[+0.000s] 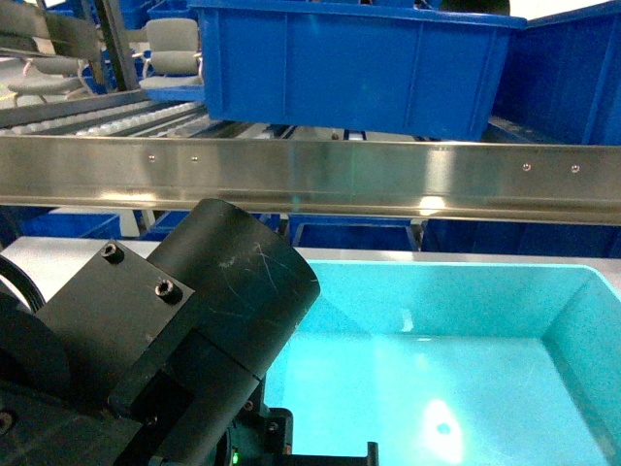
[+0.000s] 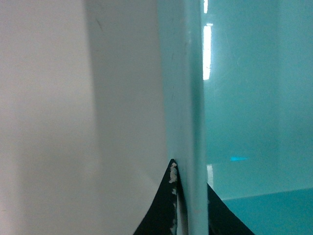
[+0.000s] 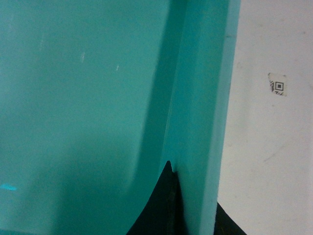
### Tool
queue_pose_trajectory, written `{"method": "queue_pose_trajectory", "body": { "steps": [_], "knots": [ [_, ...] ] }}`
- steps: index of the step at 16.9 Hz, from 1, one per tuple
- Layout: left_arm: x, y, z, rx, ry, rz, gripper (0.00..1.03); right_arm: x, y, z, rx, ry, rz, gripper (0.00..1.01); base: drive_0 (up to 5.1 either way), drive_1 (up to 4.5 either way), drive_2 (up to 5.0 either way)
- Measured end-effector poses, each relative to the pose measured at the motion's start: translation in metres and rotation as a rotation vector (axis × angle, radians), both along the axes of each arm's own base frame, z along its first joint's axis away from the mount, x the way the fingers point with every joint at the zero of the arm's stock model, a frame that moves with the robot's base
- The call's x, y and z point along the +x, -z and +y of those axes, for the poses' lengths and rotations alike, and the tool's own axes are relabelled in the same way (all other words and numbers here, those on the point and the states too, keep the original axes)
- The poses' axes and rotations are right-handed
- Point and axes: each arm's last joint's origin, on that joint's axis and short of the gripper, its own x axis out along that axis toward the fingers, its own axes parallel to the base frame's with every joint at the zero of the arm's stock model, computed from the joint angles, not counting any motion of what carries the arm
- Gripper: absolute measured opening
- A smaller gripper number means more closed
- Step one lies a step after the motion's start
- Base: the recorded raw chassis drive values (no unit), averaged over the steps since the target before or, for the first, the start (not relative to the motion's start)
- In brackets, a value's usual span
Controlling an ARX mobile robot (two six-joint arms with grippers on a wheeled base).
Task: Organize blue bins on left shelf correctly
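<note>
A pale turquoise-blue bin (image 1: 456, 277) lies low in the head view, empty, just below the left shelf's steel front rail (image 1: 310, 175). My left gripper (image 2: 190, 196) is shut on this bin's left wall (image 2: 188, 98), one black finger on each side. On the opposite wall (image 3: 200, 98) my right gripper (image 3: 195, 198) is shut the same way. A dark blue bin (image 1: 349, 68) sits on the shelf tier above the rail. In the head view my left arm (image 1: 194, 320) hides its own gripper.
White rollers (image 1: 116, 118) run back on the shelf's left. Another dark blue bin (image 1: 572, 78) stands at the right, and more blue bins (image 1: 349, 233) show under the rail. A white tabletop (image 3: 274, 147) with a small code sticker (image 3: 277, 85) lies below.
</note>
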Motion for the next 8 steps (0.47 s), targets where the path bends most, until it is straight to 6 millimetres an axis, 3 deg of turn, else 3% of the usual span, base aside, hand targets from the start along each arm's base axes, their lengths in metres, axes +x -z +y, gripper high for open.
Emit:
{"method": "queue_pose_trajectory", "body": {
  "steps": [4,8],
  "knots": [
    [-0.003,-0.002,0.003,0.030,0.033,-0.057,0.02,-0.005,-0.002,0.002,0.023,0.019,-0.017,0.02,0.0,0.00,0.0],
    [0.002,-0.029,0.017,0.015,0.029,-0.200,0.02,-0.003,-0.033,0.012,0.037,0.036,-0.136,0.02,0.0,0.00,0.0]
  ]
}}
